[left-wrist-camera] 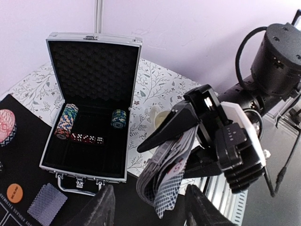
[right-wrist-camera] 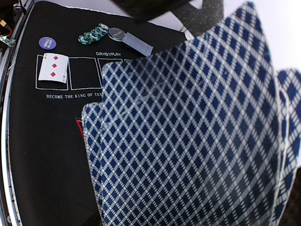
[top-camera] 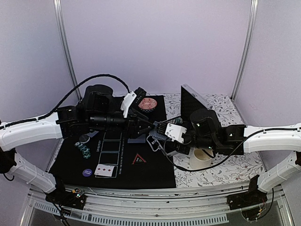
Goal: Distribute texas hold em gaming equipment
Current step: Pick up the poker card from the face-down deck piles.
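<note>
Black mat (top-camera: 141,176) from above: my right gripper (top-camera: 165,132) was clamped on the card deck (top-camera: 158,135) over its right edge. Left wrist: my left gripper (left-wrist-camera: 151,213) held its fingers apart at the deck's lower end. Right wrist: card backs filled my view.

Top cam looks down from behind over whole bench (top-camera: 221,175); wrist cams sit close, both see card deck (left-wrist-camera: 167,179).
</note>
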`<control>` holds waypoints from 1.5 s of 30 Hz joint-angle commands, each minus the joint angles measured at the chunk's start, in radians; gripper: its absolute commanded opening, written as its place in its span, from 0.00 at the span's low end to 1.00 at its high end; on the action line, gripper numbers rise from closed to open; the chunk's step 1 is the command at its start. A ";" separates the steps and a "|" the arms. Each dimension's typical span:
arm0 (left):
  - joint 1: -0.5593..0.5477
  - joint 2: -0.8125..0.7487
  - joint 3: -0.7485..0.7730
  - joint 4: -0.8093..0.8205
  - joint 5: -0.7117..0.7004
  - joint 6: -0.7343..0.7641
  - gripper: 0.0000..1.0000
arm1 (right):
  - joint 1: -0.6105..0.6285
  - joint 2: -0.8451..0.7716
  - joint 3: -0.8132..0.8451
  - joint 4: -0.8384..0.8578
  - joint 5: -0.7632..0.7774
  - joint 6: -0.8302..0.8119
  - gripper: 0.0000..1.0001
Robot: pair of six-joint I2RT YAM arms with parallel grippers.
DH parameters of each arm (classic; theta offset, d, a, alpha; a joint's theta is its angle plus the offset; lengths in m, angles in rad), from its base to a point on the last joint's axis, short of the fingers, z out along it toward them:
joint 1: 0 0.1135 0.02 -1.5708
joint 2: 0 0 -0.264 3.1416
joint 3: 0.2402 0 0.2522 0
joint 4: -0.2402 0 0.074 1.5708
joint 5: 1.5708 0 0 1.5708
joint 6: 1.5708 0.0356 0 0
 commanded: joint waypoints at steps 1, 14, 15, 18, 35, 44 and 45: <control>0.006 -0.001 -0.019 0.034 0.017 -0.006 0.46 | 0.005 0.001 0.028 0.030 -0.014 -0.002 0.44; 0.005 0.060 0.011 0.054 0.060 -0.002 0.28 | 0.005 -0.002 0.026 0.026 -0.009 0.001 0.44; 0.005 0.063 0.014 0.053 0.064 -0.001 0.26 | 0.005 -0.003 0.025 0.026 -0.008 0.002 0.44; 0.005 0.061 0.017 0.049 0.064 0.000 0.12 | 0.005 -0.006 0.022 0.027 -0.008 0.001 0.43; 0.019 -0.023 -0.002 -0.033 0.061 -0.037 0.00 | -0.023 -0.011 -0.001 0.032 0.000 0.008 0.43; 0.154 -0.152 0.038 -0.312 0.015 -0.189 0.00 | -0.042 0.003 0.002 0.003 0.022 0.030 0.43; 0.173 -0.180 0.036 -0.341 0.004 -0.203 0.00 | -0.044 0.006 0.002 0.003 0.019 0.031 0.43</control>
